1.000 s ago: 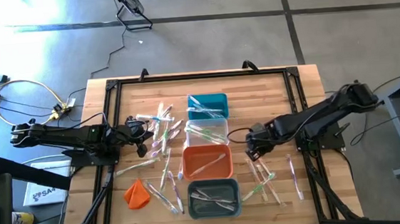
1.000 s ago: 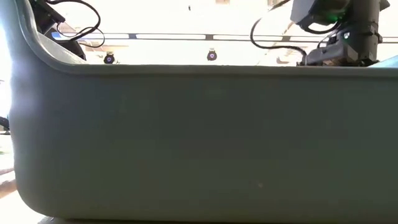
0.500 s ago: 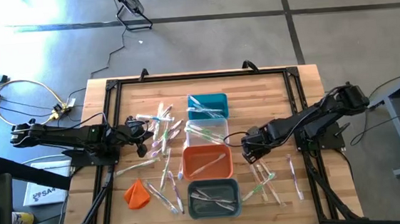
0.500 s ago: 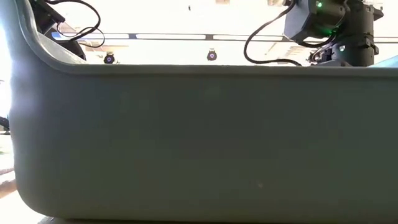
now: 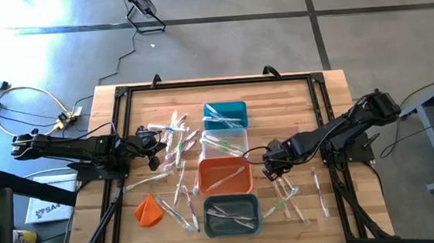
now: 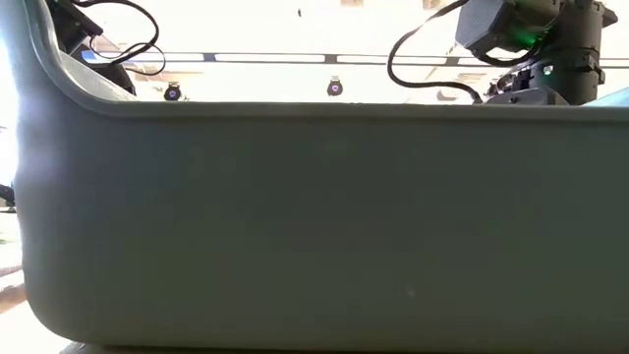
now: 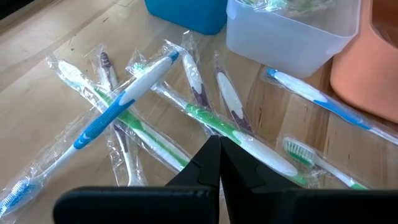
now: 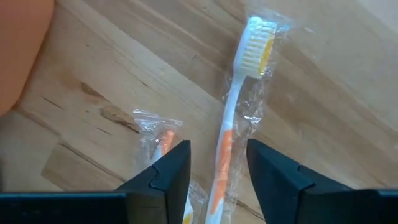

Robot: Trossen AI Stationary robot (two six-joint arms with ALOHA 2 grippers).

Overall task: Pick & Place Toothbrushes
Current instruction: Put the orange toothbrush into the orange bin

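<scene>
Now right gripper (image 8: 217, 165) hangs open, fingers straddling an orange toothbrush (image 8: 239, 106) beside the orange bin (image 5: 225, 175), lined up to pinch it; left gripper (image 7: 214, 163) clenched, empty.

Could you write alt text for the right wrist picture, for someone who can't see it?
The right gripper hangs open over a wooden table, its two dark fingers either side of a wrapped white and orange toothbrush. Another wrapped toothbrush lies beside it, and an orange bin fills one corner.
</scene>
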